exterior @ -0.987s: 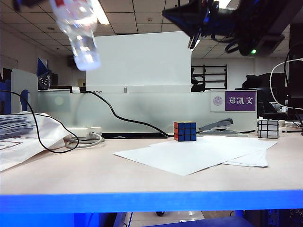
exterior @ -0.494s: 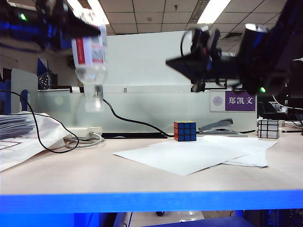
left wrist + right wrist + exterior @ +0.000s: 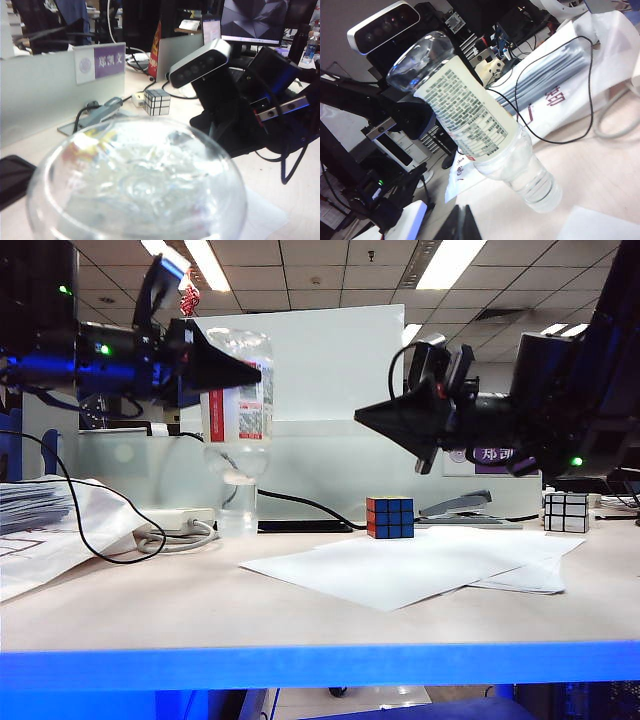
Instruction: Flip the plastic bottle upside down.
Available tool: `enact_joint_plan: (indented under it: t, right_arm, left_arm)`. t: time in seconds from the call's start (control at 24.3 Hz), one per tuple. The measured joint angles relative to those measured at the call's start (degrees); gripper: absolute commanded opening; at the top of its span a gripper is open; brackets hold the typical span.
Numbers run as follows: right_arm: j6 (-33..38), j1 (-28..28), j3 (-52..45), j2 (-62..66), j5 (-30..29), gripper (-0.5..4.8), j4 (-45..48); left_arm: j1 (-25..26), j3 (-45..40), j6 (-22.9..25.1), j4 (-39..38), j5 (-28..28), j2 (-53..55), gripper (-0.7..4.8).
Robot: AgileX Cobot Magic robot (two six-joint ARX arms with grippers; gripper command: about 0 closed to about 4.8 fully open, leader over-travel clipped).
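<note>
The plastic bottle (image 3: 240, 445) is clear, with a white label and a red stripe, and hangs upside down. Its narrow neck end (image 3: 237, 522) is at the table surface at the back left; I cannot tell whether it touches. My left gripper (image 3: 240, 372) reaches in from the left and is shut on the labelled body. In the left wrist view the bottle's round base (image 3: 135, 185) fills the picture and hides the fingers. My right gripper (image 3: 362, 416) hovers shut and empty, pointing left, a short way right of the bottle. The right wrist view shows this gripper (image 3: 461, 222) and the tilted bottle (image 3: 470, 120).
A Rubik's cube (image 3: 390, 517) stands mid-table, with a stapler (image 3: 458, 505) and a mirror cube (image 3: 566, 511) to its right. Loose white sheets (image 3: 420, 565) lie in front. A power strip with a black cable (image 3: 180, 520) sits by the bottle's neck, and papers (image 3: 50, 520) lie far left.
My left gripper has come down and to the right with the bottle, which now hangs vertical with its neck at the table. My right gripper has sunk from the top of the view.
</note>
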Motion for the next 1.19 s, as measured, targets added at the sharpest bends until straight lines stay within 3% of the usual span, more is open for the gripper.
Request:
enact_joint_plan:
  t: [0.45, 1.19]
  right_arm:
    - [-5.77, -1.44, -2.01, -0.02, -1.40, -0.10, 0.00]
    - [-6.03, -1.36, -3.21, -0.02, -1.62, -0.10, 0.00]
  left_arm:
    - [0.22, 0.04, 1.29, 3.89, -0.22, 1.88, -0.06]
    - [0.22, 0.04, 1.14, 6.14, -0.17, 6.03, -0.06]
